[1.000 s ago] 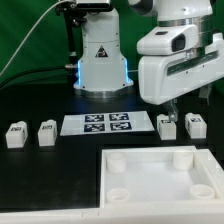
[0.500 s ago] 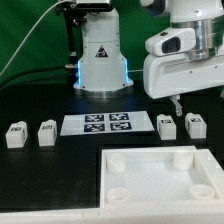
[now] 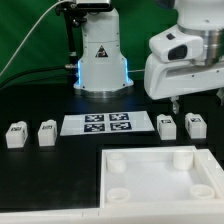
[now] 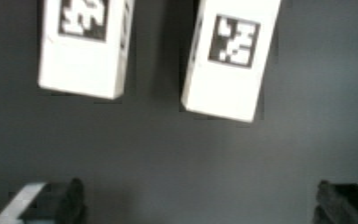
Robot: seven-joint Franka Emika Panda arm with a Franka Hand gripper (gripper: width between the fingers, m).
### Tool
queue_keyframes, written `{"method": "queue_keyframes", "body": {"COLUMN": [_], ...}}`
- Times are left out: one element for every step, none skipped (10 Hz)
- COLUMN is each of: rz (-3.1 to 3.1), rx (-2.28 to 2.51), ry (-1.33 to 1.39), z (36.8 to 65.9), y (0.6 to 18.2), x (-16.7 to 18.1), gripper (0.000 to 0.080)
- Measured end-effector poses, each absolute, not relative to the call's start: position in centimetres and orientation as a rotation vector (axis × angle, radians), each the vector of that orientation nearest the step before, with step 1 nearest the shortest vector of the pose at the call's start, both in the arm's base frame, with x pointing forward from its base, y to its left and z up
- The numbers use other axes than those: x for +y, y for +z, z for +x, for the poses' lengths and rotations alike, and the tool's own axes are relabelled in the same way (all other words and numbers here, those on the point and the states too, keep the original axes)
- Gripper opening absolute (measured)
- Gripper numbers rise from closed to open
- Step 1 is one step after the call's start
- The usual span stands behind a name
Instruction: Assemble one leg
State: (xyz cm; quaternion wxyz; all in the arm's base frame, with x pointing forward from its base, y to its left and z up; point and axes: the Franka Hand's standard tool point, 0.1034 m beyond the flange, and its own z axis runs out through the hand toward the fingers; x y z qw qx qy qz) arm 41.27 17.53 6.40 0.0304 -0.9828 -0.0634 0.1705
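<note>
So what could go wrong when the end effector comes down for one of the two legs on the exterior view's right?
1. The leg and the neighbour leg stand close side by side, so an open finger could clip the wrong one.
2. In the wrist view, neither sits between the fingers of the end effector yet, so a straight descent might miss.
3. The white panel lies nearby, and a nudged leg could slide against it.
</note>
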Motion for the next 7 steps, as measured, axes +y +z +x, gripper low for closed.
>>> {"method": "queue_keyframes", "body": {"rz": [-2.996, -2.960, -2.915, -2.870, -2.817, -2.827, -2.832], "rx": [-0.184, -0.158, -0.158, -0.170, -0.177, -0.172, -0.173], "ry": [0.724, 0.840, 1.015, 1.134, 1.269, 1.222, 1.216], "z": [40.9, 41.1, 40.6, 40.6, 40.5, 41.4, 41.2], "y": [5.9, 5.4, 5.3, 5.1, 5.1, 4.6, 4.7], "x": [17.7, 17.9, 18.1, 18.3, 18.2, 18.6, 18.5], "gripper": [0.0648, 0.0648, 0.0648, 0.0648, 0.0648, 0.0648, 0.0648]}}
